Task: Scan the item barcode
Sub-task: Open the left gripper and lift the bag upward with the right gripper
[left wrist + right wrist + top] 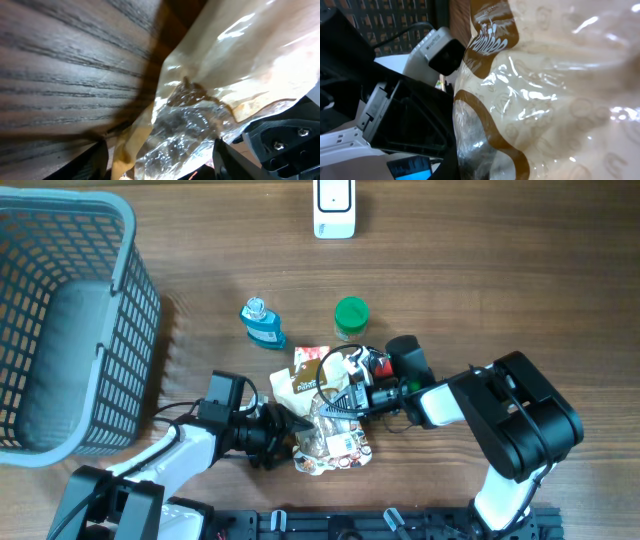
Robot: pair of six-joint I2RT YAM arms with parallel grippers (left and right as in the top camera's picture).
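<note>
Step in hand: getting hold of the snack bag so it can go to the scanner; the scan itself is not yet done.
Item: the bag lies flat on the table, near centre, between the two arms. A small white label with a barcode can be made out in the overhead view.
Left claw: the left gripper is at the bag's left edge. The wrist view shows its jaws released and well apart, with the bag's crinkled end between them. It is not clamped, by the look of it.
Right claw: the right gripper sits over the bag's middle. Film fills its wrist view and hides the fingers, but it is clenched on the bag.
Next move, as I judge it: a lift clear of the table, then a carry to the far side with the coded face turned toward the scanner.
Hazard: the film is slick and limp, so it is likely to sag or slip.
Edges: the blue bottle and green-lidded jar stand just beyond the bag, on the line to the scanner. The basket walls off the left.
Open room: bare wood to the right and far right. The gap between bottle and jar is narrow, so a high carry looks safer.
</note>
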